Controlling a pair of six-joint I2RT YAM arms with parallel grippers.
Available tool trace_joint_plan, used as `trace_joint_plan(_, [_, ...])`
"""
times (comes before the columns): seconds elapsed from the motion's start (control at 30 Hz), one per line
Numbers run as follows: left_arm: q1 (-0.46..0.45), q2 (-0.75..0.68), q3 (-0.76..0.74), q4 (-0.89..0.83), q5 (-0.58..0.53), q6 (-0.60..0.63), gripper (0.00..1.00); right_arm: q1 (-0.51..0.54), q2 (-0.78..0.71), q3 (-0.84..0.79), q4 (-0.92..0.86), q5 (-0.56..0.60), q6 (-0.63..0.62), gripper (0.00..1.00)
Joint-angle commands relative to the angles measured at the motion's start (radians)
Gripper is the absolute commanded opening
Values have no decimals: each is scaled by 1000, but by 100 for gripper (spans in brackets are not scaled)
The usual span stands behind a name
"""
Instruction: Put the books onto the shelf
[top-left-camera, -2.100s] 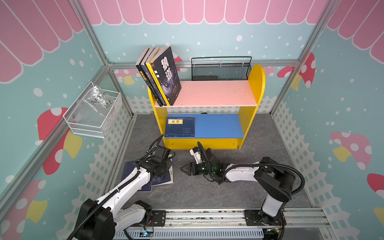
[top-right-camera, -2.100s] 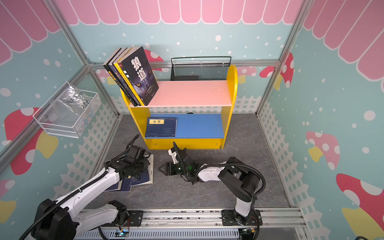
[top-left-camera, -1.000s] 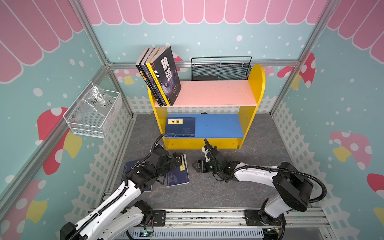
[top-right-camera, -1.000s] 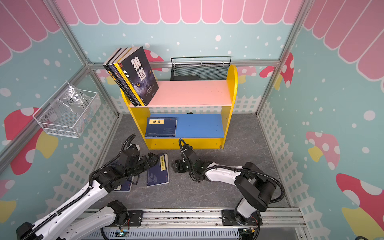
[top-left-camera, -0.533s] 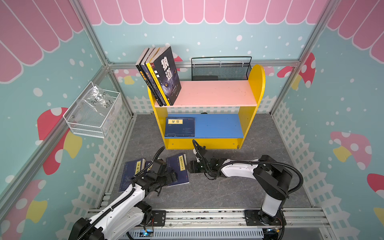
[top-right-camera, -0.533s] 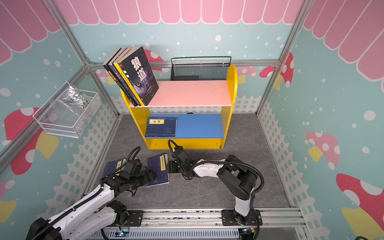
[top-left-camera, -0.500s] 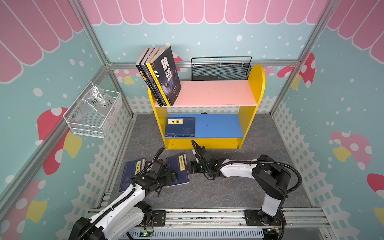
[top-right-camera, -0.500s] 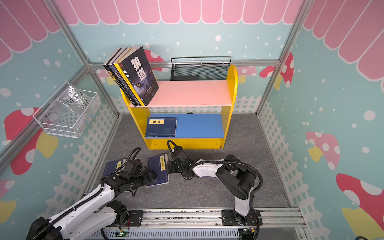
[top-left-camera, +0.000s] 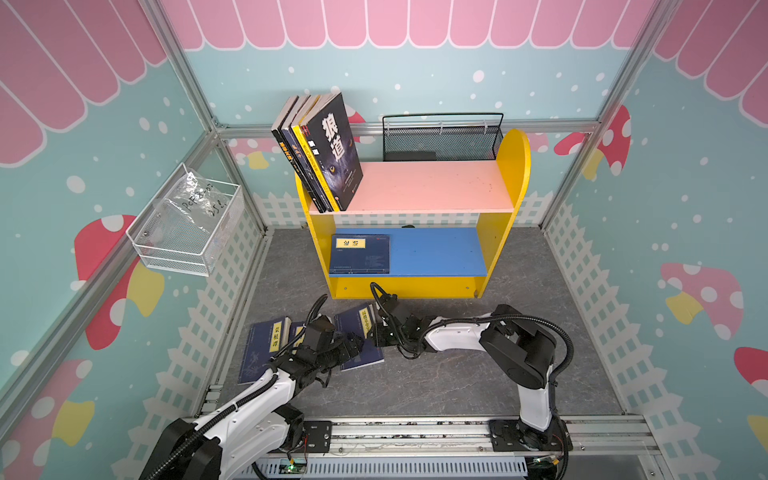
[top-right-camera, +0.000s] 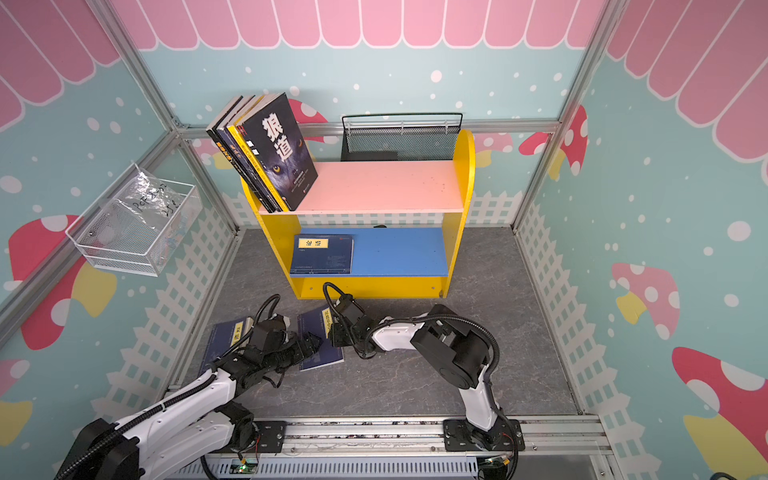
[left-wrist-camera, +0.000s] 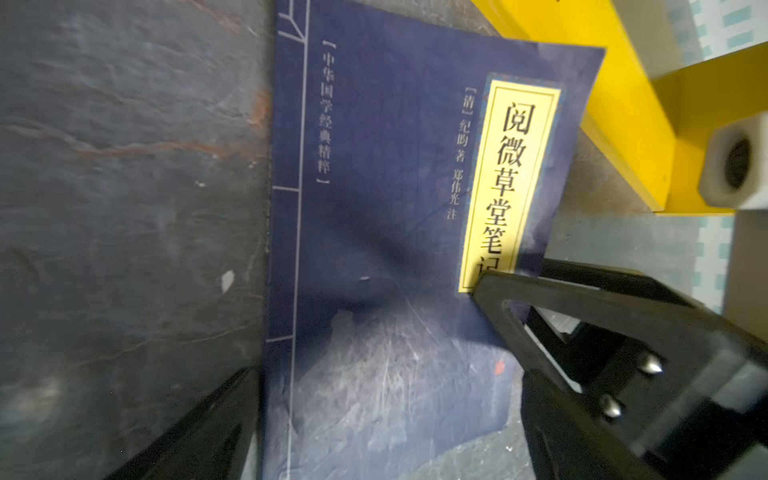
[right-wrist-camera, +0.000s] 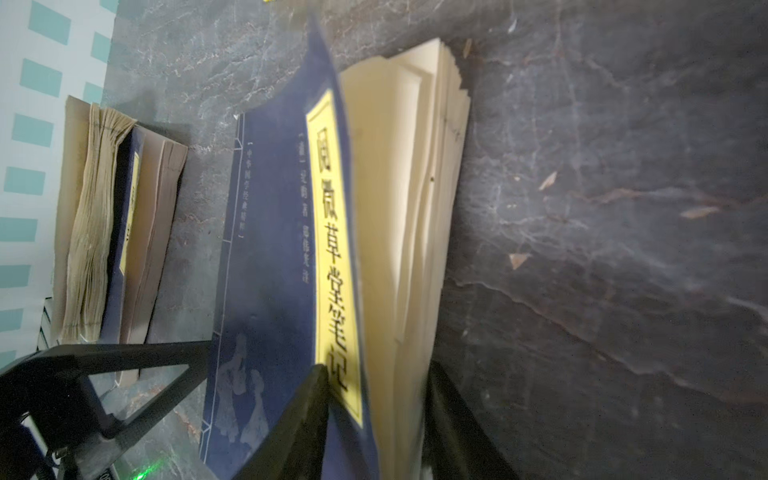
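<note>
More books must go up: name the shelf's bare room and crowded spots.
Free: pink upper board right of the leaning books; blue lower board right of the flat book. Crowded around floor book: left gripper, right gripper.

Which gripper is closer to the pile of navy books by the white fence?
Left. The left gripper hangs open over the lone navy book, on the side facing the pile of navy books. The right gripper clamps that book's opposite edge, farther away.

The black book (top-left-camera: 332, 153) reads 狼道; the navy floor book (left-wrist-camera: 374, 249) reads 阅微草堂笔记.
</note>
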Motion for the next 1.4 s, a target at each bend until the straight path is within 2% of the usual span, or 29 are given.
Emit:
trace_joint_plan(0.0, [2,-62,-13,209,122,-98,97,11,73,-49,-115,-6,12,36])
trace_joint_plan(0.23, [30,-271,-21,212,158,-199,97,11,77,-98,-39,-69,4,34])
trace_joint_plan(0.4, [63,-277,-77,190,187,-223,94,7,75,-106,44,-165,-21,34])
trace_joint_plan(0.5, [66,-255,-71,140,168,-206,92,-1,72,-118,84,-205,-17,34])
trace_joint_plan(0.63, [67,-240,23,-108,94,-102,88,-13,71,-123,92,-207,-13,34])
trace_joint_plan(0.8, [74,-238,147,-445,-201,23,99,-18,48,-122,63,-154,-4,37])
trace_joint_plan(0.97, [118,-96,93,-349,-193,37,99,-15,53,-80,26,-123,-23,37])
trace_joint_plan(1.13, [134,-8,100,-286,-252,96,99,-11,73,-43,-25,-82,-38,40])
trace_joint_plan(1.27, [138,57,108,-247,-209,103,99,-10,105,-13,-98,-26,-44,37])
trace_joint_plan(1.37, [138,113,90,-178,-139,83,98,-10,124,-9,-103,-31,-46,35])
